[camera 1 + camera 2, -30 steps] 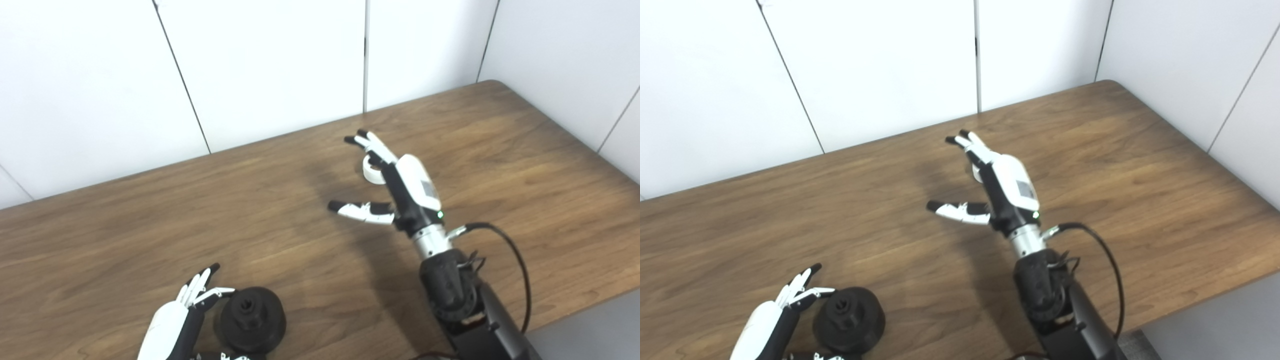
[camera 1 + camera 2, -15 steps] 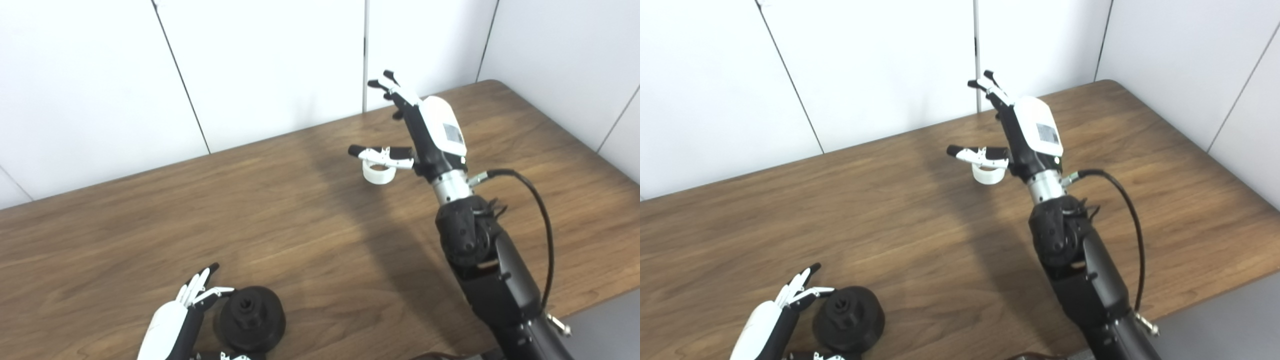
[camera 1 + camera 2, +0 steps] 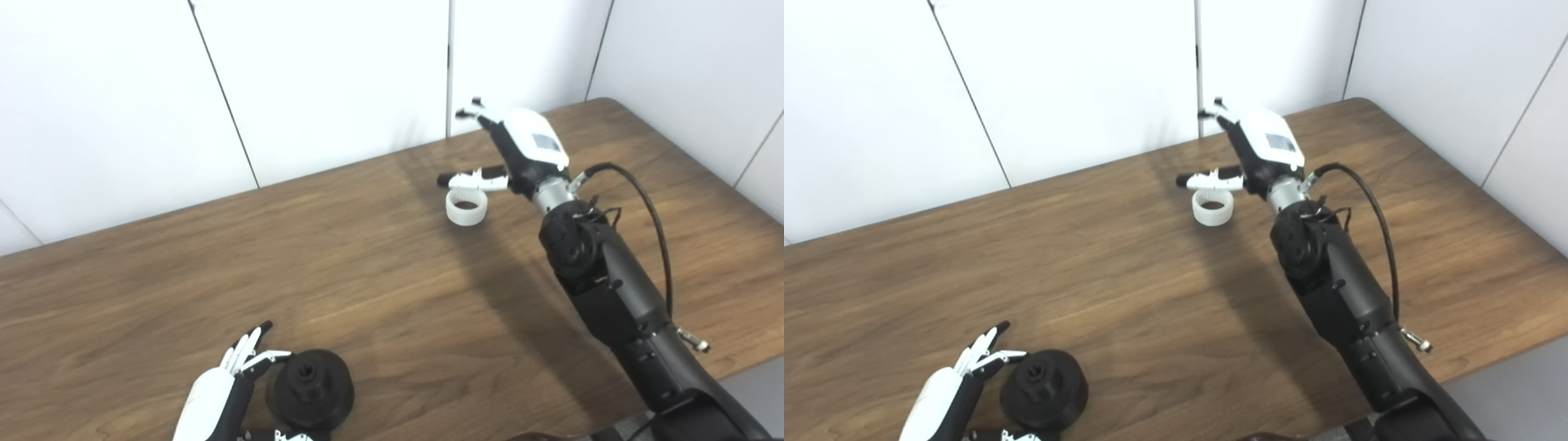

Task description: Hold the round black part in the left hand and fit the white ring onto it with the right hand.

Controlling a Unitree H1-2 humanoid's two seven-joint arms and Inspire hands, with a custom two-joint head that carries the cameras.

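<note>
On the wooden table (image 3: pixel 367 257), the right hand (image 3: pixel 520 153) is hovering spread and empty just beyond the white ring (image 3: pixel 466 207), apparently lining up a grasp. Well nearer than the ring, the left hand (image 3: pixel 214 398) is waiting unclenched beside the round black part (image 3: pixel 312 389).

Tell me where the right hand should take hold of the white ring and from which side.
Pinch the white ring across its rim, coming down from above. It lies flat on the table with its opening up, so opposite walls are exposed. The right hand hovers open just behind it, thumb above the ring's far edge.
</note>
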